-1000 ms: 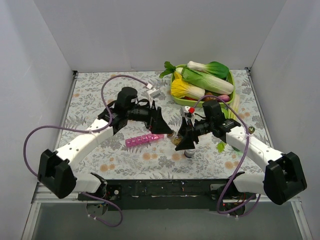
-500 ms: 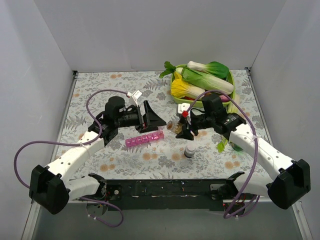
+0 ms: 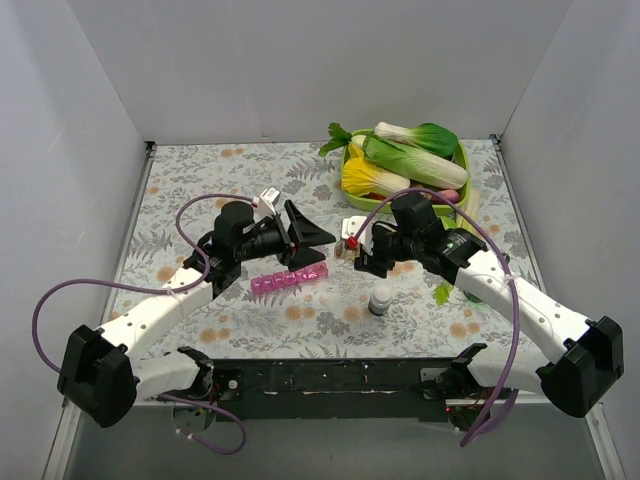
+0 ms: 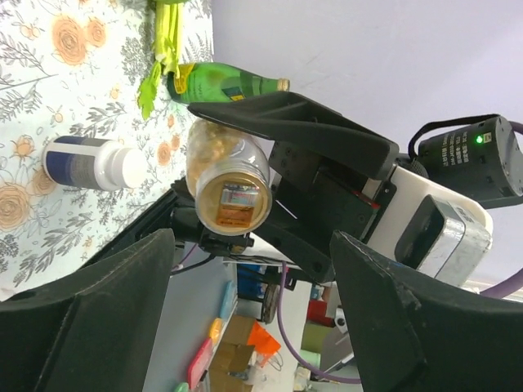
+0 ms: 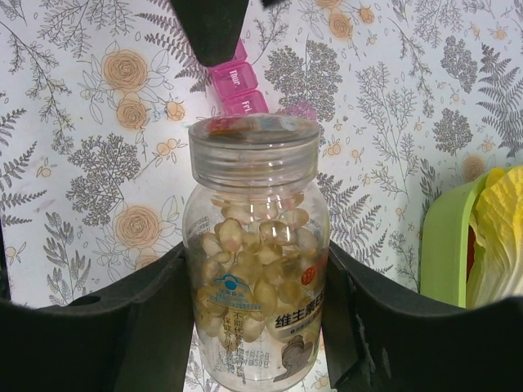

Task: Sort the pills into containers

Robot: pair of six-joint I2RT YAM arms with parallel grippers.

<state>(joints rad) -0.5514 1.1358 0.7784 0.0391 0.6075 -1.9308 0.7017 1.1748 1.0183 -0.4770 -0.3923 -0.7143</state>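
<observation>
Right wrist view: right gripper (image 5: 255, 327) clamps the pill bottle (image 5: 255, 269), left gripper (image 4: 252, 241) spread apart facing its cap (image 5: 253, 143); opening step, next likely grip and twist.

Top camera is looking steeply down from above, with the clear plastic jar of yellow capsules (image 3: 347, 243) mid-frame and far off. Left wrist camera is facing the jar (image 4: 229, 184) end-on, near. Right wrist camera is hugging the jar (image 5: 255, 269) lengthwise, very near. All three are sharing it.

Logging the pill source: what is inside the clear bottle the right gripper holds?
Pale yellow capsules fill most of the bottle, its clear cap on. The printed label partly hides the lowest ones.
</observation>
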